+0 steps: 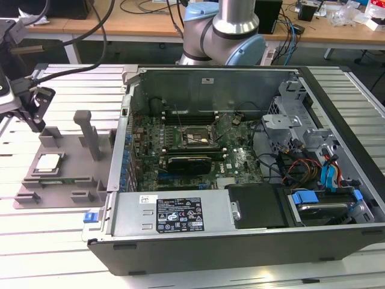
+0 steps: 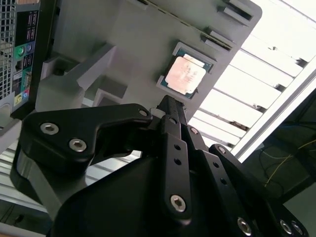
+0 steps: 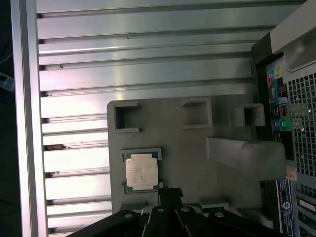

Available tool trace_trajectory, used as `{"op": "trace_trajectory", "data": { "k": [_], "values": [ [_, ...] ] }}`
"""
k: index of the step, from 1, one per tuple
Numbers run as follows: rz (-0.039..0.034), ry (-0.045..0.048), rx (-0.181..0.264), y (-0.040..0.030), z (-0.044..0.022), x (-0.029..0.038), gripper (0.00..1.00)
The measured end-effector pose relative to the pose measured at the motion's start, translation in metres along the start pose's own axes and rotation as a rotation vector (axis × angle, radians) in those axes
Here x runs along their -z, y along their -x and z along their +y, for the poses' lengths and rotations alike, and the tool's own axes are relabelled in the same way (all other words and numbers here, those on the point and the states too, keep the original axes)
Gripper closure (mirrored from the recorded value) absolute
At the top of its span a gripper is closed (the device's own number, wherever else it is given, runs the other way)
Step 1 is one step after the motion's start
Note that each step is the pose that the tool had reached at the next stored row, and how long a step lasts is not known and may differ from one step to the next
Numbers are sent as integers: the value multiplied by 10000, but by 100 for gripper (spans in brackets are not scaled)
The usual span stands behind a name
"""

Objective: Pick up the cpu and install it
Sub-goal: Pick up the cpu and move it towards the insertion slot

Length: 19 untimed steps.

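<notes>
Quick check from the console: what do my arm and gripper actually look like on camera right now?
The arm is a silver-grey metal tube with pale blue joint caps. The gripper is matte black, with angular linkage plates tapering to slim fingers and studded with silver socket-head screws. In the exterior view, thick black cables run toward it.

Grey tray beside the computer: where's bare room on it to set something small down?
Bare tray floor lies between the cpu and the long raised block. The slatted table beyond the tray's pockets is bare too. The computer case is crowded with parts and cables.
</notes>
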<state>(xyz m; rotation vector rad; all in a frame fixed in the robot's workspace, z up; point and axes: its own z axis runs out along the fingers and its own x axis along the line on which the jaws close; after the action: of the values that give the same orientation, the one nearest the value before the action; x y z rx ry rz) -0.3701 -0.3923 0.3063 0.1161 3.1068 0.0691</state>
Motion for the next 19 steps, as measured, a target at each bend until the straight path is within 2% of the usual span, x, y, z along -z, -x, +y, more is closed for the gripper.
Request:
{"op": "trace_trajectory", "data": {
  "k": [6, 9, 15, 19],
  "values": [
    [-5, 1, -1, -44, -5, -49, 89],
    [-15, 2, 0, -89, -11, -109, 89],
    [-13, 0, 1, -145, -19, -175, 89],
    [-18, 2, 1, -178, -24, -242, 89]
  ]
}}
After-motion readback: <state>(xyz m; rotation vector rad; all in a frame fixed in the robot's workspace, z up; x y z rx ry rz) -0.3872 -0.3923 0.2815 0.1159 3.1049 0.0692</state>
